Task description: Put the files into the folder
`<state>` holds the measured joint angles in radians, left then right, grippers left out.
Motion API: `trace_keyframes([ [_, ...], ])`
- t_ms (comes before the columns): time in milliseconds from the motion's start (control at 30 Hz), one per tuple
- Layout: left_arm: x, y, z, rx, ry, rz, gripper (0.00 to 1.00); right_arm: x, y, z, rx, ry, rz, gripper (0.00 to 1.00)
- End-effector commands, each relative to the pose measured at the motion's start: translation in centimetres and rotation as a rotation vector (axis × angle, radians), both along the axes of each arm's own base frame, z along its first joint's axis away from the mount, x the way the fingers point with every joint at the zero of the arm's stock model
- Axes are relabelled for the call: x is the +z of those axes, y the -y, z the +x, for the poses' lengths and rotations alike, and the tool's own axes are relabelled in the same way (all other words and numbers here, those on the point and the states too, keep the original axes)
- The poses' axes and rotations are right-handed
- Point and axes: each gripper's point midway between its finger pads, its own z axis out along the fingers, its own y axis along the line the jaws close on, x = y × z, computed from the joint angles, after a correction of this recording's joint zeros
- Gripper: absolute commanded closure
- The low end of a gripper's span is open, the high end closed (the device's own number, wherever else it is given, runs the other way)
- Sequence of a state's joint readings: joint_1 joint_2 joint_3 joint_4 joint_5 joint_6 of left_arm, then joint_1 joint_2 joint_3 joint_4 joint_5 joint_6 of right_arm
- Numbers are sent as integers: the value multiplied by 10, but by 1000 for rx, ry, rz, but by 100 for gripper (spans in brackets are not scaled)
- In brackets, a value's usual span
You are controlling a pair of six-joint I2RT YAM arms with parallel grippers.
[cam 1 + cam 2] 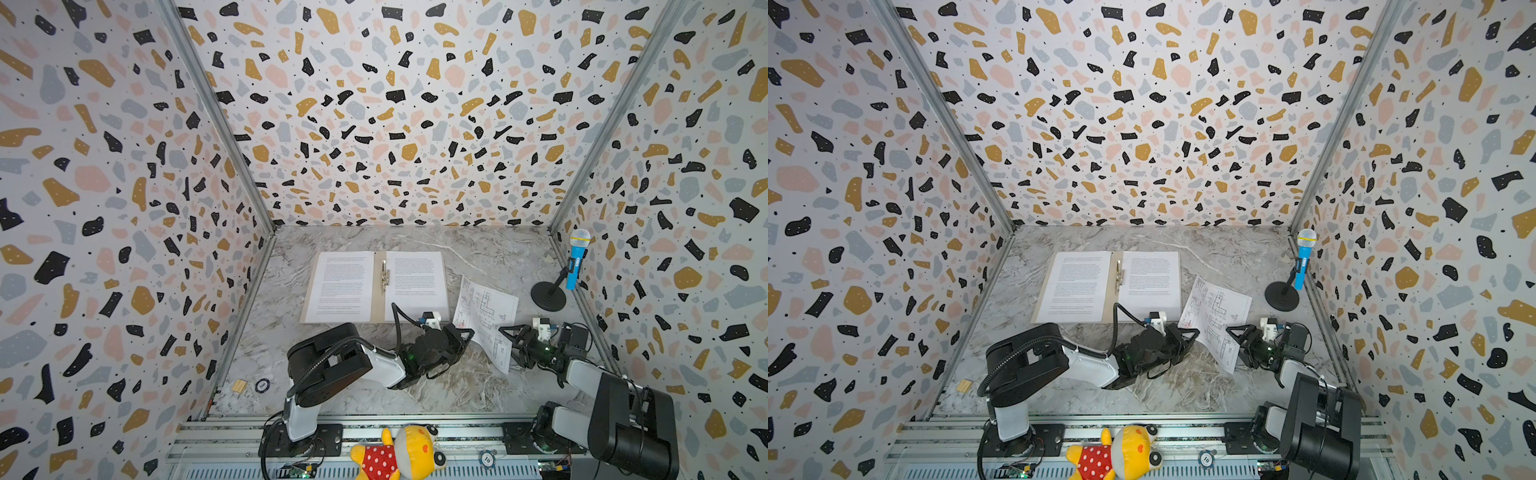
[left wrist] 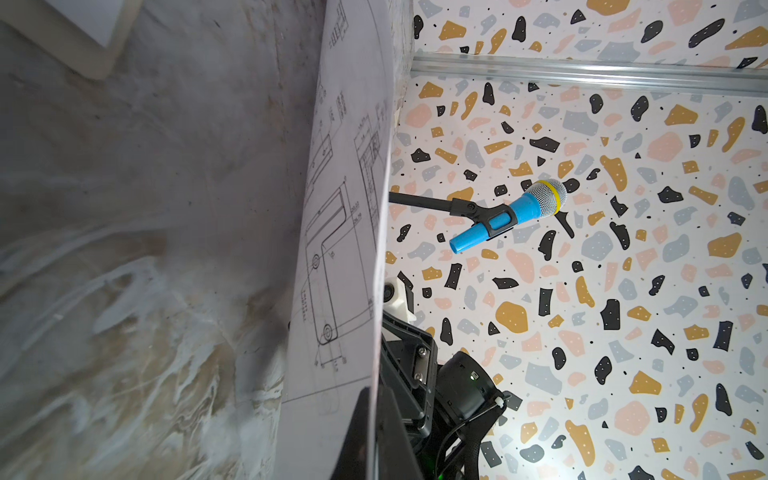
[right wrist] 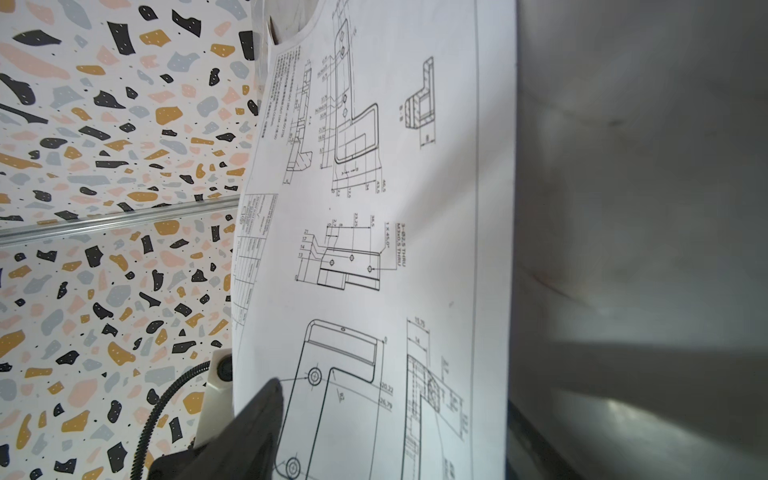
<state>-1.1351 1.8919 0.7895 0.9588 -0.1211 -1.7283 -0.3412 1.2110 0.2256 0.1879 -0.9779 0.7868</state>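
The tan folder (image 1: 377,291) (image 1: 1112,291) lies open flat at the back of the marble table, its metal clip at the spine. A white text sheet (image 1: 340,286) covers its left half and another (image 1: 415,286) its right half. The third of the files, a sheet of line drawings (image 1: 486,316) (image 1: 1219,316) (image 2: 340,249) (image 3: 374,208), stands tilted off the table to the right of the folder. My left gripper (image 1: 467,338) (image 1: 1192,336) (image 2: 376,399) is shut on its left edge. My right gripper (image 1: 510,345) (image 1: 1235,340) (image 3: 399,407) is at the sheet's right edge, jaws wide apart around it.
A blue toy microphone (image 1: 575,262) on a black stand (image 1: 548,296) sits near the right wall. A wood block (image 1: 239,385) and a poker chip (image 1: 262,385) lie front left. A yellow plush toy (image 1: 399,453) rests on the front rail. Patterned walls enclose three sides.
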Motion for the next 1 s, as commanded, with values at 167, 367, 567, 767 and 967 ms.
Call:
trace_keyframes([
  [167,8,-5,-8,-30,22,-15,99,10,2,12,18,112,-22,58],
  [367,3,-13,-9,-28,5,-5,92,4,4,16,42,101,-50,77],
  [567,1,-25,-2,-13,9,35,71,11,2,22,56,116,-86,88],
  [767,-2,-43,10,-5,9,126,41,28,-3,34,72,147,-141,92],
  [967,-9,-75,28,1,2,254,16,49,-16,58,122,165,-212,97],
])
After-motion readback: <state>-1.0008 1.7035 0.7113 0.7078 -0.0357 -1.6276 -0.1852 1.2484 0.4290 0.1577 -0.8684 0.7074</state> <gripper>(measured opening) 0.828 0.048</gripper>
